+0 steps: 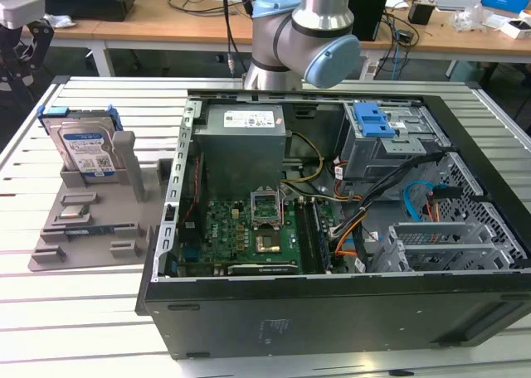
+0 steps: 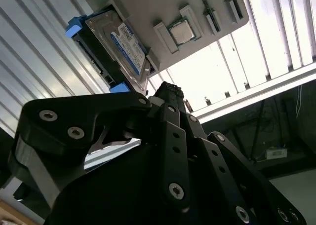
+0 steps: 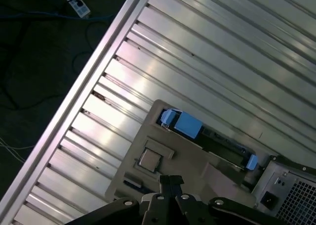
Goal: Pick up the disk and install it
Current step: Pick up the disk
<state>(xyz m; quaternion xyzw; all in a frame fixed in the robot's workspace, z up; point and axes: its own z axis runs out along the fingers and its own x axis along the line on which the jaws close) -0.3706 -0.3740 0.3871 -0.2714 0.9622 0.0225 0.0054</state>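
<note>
The disk [image 1: 83, 146] stands upright on its edge in a grey holder [image 1: 91, 220] on the slatted table, at the exterior view's left. It is silver-grey with a blue-and-white label and a bright blue bracket. In the second wrist view the disk [image 2: 118, 42] shows its label face. In the first wrist view the disk [image 3: 185, 124] is seen edge-on from above. My gripper [image 2: 168, 89] hangs high over the holder, well apart from the disk. Its black fingers are shut with nothing between them. In the first wrist view the gripper [image 3: 171, 179] points down at the holder [image 3: 187, 161].
An open black computer case [image 1: 332, 295] lies on the table at the exterior view's right, with a motherboard, a grey power supply [image 1: 245, 121] and a drive bay with a blue latch [image 1: 373, 121]. A processor chip [image 2: 181, 31] lies on the holder. The table edge [image 3: 98, 57] is near.
</note>
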